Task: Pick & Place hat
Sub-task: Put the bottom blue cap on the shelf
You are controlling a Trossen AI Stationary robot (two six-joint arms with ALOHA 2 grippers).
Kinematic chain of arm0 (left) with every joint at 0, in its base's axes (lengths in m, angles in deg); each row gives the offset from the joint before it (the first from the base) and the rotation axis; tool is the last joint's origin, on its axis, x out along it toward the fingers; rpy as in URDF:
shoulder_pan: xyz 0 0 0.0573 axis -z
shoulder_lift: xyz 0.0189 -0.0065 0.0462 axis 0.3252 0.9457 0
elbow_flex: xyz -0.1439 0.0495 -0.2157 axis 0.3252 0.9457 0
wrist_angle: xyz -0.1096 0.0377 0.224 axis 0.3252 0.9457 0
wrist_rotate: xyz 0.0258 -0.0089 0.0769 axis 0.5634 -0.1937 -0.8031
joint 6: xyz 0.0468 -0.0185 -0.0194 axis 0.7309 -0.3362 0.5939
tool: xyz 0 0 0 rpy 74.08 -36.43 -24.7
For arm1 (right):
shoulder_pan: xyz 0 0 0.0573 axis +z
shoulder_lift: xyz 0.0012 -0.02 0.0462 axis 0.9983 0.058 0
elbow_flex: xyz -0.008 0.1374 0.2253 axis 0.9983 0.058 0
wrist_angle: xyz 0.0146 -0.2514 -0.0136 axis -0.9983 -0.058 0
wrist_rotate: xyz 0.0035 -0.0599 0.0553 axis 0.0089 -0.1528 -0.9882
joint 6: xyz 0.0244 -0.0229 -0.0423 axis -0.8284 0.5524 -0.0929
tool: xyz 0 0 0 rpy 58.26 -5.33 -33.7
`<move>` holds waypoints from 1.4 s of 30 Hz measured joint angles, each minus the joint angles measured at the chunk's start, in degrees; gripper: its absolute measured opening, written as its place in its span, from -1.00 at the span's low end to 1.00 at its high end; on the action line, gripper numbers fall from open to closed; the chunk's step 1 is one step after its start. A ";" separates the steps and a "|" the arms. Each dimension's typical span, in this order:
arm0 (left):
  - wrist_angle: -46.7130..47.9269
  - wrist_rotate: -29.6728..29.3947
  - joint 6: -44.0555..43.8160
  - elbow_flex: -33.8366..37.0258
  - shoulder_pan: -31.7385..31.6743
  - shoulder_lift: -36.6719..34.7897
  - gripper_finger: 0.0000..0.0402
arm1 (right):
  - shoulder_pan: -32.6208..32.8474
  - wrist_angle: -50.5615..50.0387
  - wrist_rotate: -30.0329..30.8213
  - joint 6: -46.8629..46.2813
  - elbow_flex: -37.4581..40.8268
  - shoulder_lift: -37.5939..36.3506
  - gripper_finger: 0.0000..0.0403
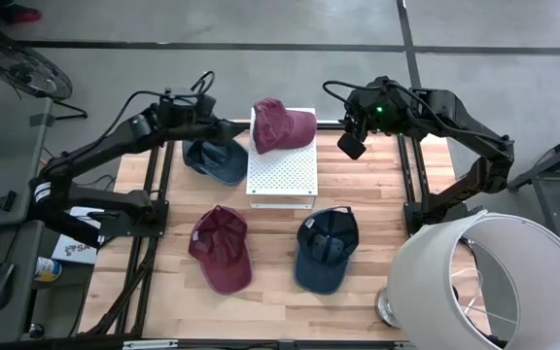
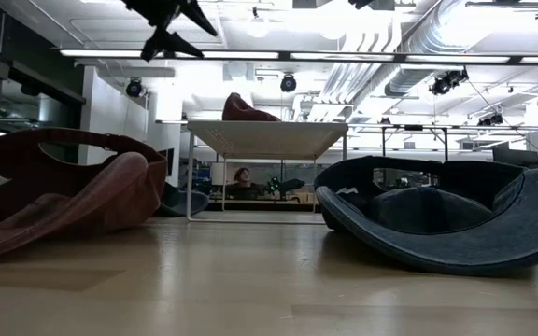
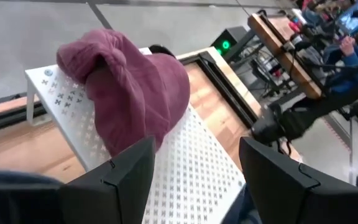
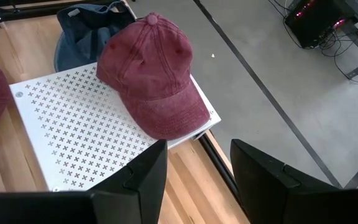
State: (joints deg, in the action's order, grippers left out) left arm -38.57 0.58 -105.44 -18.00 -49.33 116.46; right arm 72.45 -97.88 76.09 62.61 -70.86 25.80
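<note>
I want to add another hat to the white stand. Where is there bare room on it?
The white perforated stand is bare over its near half, facing the two upturned caps. Its far end is crowded: the maroon cap sits there, brim overhanging the edge toward the right pincer. The left pincer hovers beside that end.
</note>
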 joint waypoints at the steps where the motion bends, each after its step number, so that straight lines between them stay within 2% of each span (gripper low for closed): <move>1: 0.63 0.05 0.06 0.00 0.00 -0.61 0.15 | 0.00 0.00 0.00 0.04 0.00 -0.02 -0.16; 7: 3.67 0.05 1.71 0.00 0.02 -3.08 0.15 | 0.00 0.02 -0.56 0.13 0.00 0.00 -0.16; 13: 4.60 0.01 2.83 0.00 0.13 -3.52 0.15 | 0.02 0.57 -5.35 -1.98 0.00 1.08 -0.16; 22: 4.92 0.63 5.33 0.00 0.52 -3.49 0.15 | 0.84 0.92 -21.22 -4.42 0.00 4.08 -0.16; 27: 5.43 3.26 8.20 0.00 0.87 -3.49 0.15 | 3.51 0.46 -27.04 -5.48 0.00 6.44 -0.16; 34: 6.92 7.82 11.18 0.00 0.87 -3.49 0.15 | 7.97 -1.15 -27.75 -11.52 0.00 11.62 -0.16; 42: 10.07 10.27 16.85 0.00 0.83 -3.47 0.15 | 11.72 -9.15 -26.84 -23.33 0.00 18.61 -0.16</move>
State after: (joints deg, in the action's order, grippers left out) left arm -28.50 10.85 -88.59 -18.00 -48.49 112.98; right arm 84.17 -107.03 49.24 39.28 -70.86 44.40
